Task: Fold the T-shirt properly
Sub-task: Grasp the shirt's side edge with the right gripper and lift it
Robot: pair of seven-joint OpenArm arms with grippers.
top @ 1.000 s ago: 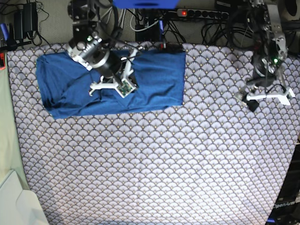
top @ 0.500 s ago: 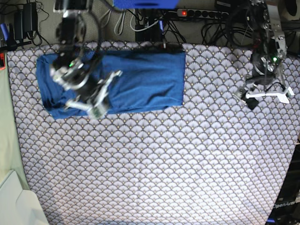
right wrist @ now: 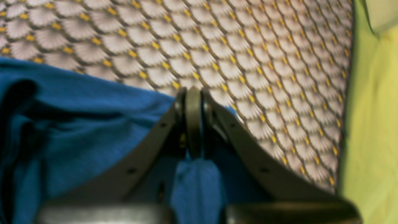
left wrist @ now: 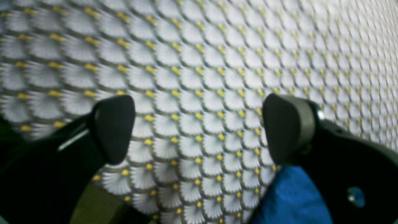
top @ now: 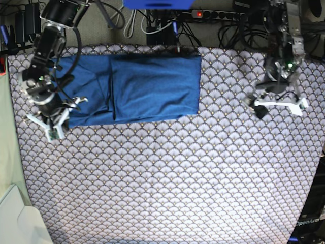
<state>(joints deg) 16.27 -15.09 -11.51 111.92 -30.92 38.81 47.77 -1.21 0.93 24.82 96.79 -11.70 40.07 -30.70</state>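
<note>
Across the far left part of the table (top: pixel 167 173), in the base view, we see the T-shirt (top: pixel 152 86) lying folded into a blue rectangle on the scale-patterned cloth, with a dark crease running down it left of the middle. At its left end the right claw (top: pixel 51 122) hangs well above the shirt's corner. From overhead we cannot read that claw's jaws, but the right wrist view shows them pressed together, closed on nothing above the blue fabric (right wrist: pixel 196 183), with a yellow-green surface (right wrist: pixel 370 124) beyond the cloth's edge. Well apart, on the base view's right, the left claw (top: pixel 277 103) hangs over bare cloth. Its own camera shows both dark fingertips (left wrist: pixel 113 127) spread wide, released, nothing between them.
</note>
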